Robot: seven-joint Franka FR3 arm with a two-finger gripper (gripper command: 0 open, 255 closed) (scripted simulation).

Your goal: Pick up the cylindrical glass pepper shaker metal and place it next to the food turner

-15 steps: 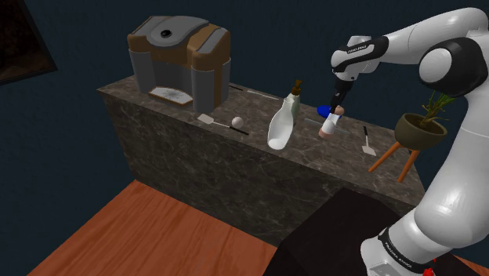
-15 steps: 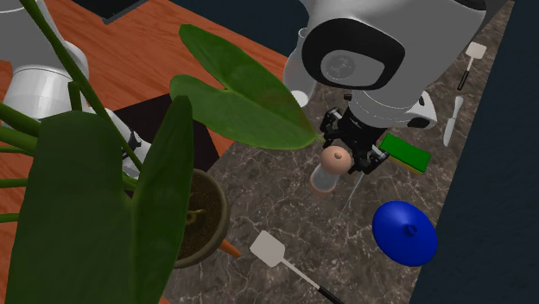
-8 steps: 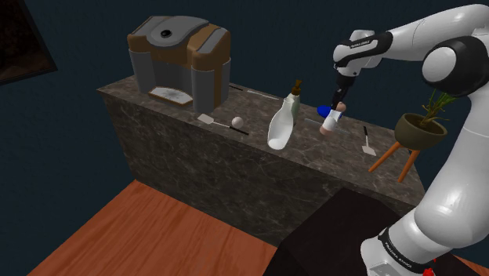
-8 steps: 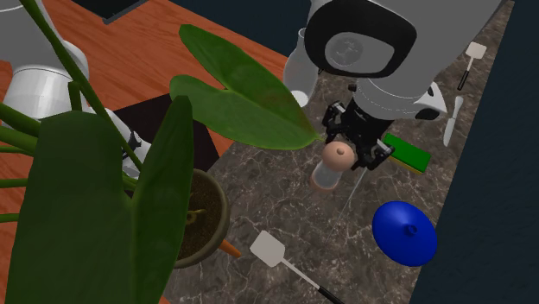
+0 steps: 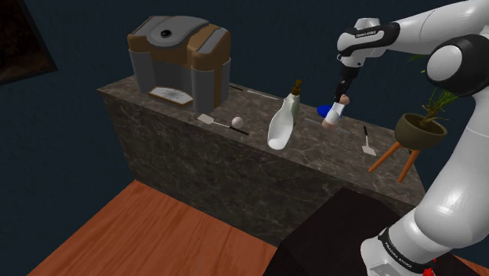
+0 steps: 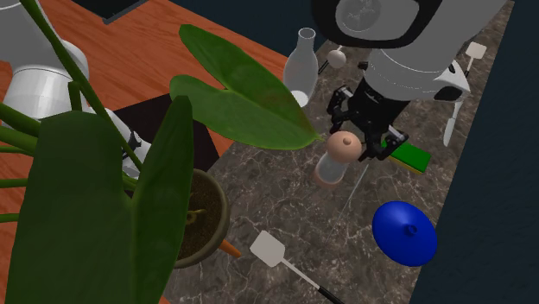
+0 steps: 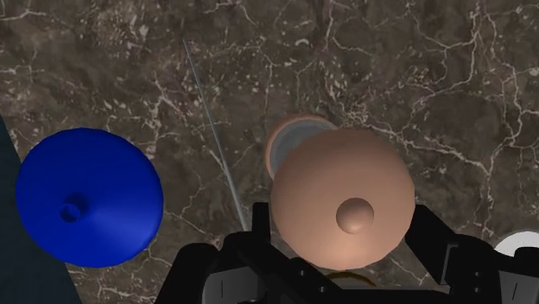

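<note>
The pepper shaker [image 5: 334, 114] [image 6: 338, 157] [image 7: 340, 204] has a clear glass body and a rounded peach cap. My gripper [image 5: 340, 99] [image 6: 366, 143] [image 7: 341, 235] is shut on it just under the cap and holds it tilted, above the marble counter [image 5: 313, 153]. One white-headed food turner [image 5: 368, 144] [image 6: 269, 250] with a black handle lies on the counter near the plant pot, on the shoulder view's right of the shaker. A second white turner [image 5: 208, 119] [image 6: 472, 52] lies towards the coffee machine.
A blue domed lid [image 6: 404, 231] [image 7: 88, 197] and a thin grey rod [image 7: 212, 129] lie on the counter below the shaker. A pale bottle [image 5: 284, 121] stands close by. Also here: a green block [image 6: 408, 155], a potted plant [image 5: 419, 129] and a coffee machine [image 5: 179, 63].
The gripper has risen with the shaker clasped in it, lifting it higher above the counter. Nothing else on the counter has moved.
</note>
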